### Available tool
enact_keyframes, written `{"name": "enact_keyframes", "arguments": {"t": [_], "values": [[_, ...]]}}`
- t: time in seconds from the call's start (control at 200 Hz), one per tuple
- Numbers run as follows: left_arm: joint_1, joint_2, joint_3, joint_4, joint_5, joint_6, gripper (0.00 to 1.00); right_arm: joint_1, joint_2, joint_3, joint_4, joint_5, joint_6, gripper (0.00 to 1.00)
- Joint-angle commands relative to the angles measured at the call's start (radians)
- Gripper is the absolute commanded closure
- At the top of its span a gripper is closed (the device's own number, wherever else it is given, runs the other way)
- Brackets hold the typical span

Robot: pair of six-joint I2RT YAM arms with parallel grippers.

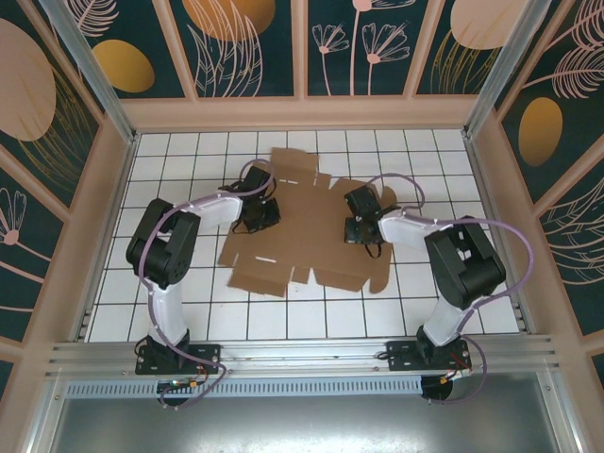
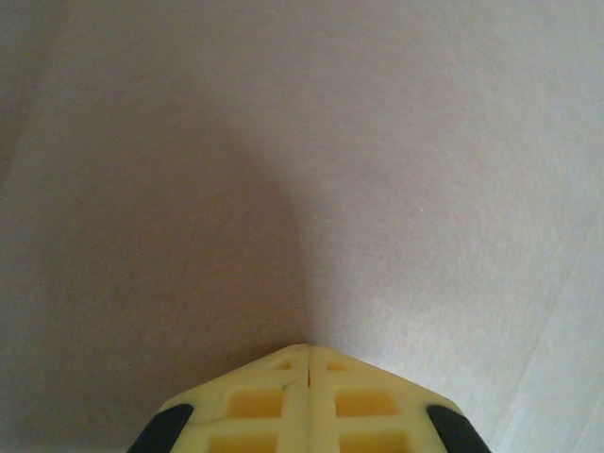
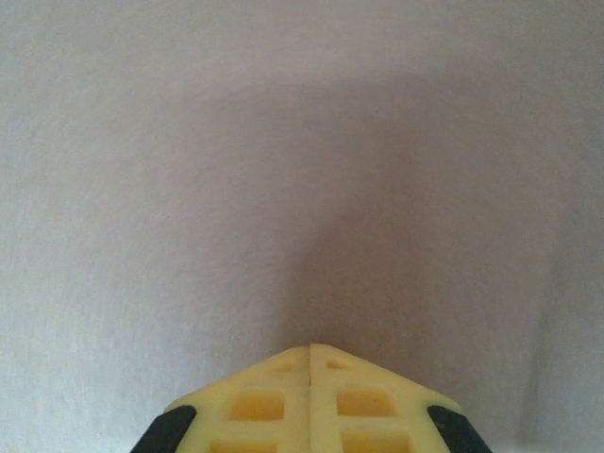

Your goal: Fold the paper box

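Note:
The paper box (image 1: 307, 226) lies as a flat brown die-cut cardboard sheet on the white tiled floor in the top view. My left gripper (image 1: 257, 215) is down on the sheet's left part and my right gripper (image 1: 361, 226) on its right part. In the left wrist view the yellow fingers (image 2: 274, 396) meet tip to tip, shut, with plain cardboard (image 2: 311, 170) right in front of them. The right wrist view is alike: the yellow fingers (image 3: 349, 396) are pressed together against the cardboard surface (image 3: 302, 170). Nothing sits between either pair of fingers.
Low beige walls (image 1: 302, 113) ring the tiled floor (image 1: 311, 316), with patterned panels above. A metal rail (image 1: 302, 354) carries both arm bases at the near edge. Purple cables loop over each arm.

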Motion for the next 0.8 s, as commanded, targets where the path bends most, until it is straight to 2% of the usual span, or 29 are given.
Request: {"name": "enact_keyframes", "arguments": {"t": [0.0, 0.075, 0.22, 0.395, 0.46, 0.611, 0.706, 0.796], "values": [[0.008, 0.089, 0.118, -0.075, -0.065, 0.011, 1.00, 0.104, -0.029, -0.092, -0.074, -0.043, 0.050, 1.00], [0.009, 0.164, 0.234, -0.110, -0.057, 0.027, 1.00, 0.171, -0.055, -0.128, -0.034, -0.110, 0.079, 1.00], [0.002, 0.282, 0.403, -0.114, 0.036, 0.033, 1.00, 0.282, -0.052, -0.120, 0.124, -0.297, 0.138, 1.00], [-0.046, 0.330, 0.482, -0.100, 0.126, 0.071, 1.00, 0.288, 0.038, 0.003, 0.301, -0.491, 0.170, 1.00], [-0.062, 0.326, 0.481, -0.102, 0.131, 0.088, 1.00, 0.274, 0.033, 0.043, 0.317, -0.533, 0.159, 0.96], [-0.067, 0.269, 0.411, -0.075, 0.102, 0.131, 1.00, 0.151, -0.089, 0.002, 0.299, -0.493, 0.142, 0.93], [-0.066, 0.257, 0.398, -0.067, 0.114, 0.167, 1.00, 0.048, -0.121, -0.038, 0.222, -0.413, 0.143, 1.00], [-0.065, 0.264, 0.413, -0.061, 0.128, 0.191, 1.00, 0.022, -0.106, -0.035, 0.111, -0.297, 0.102, 1.00]]}}
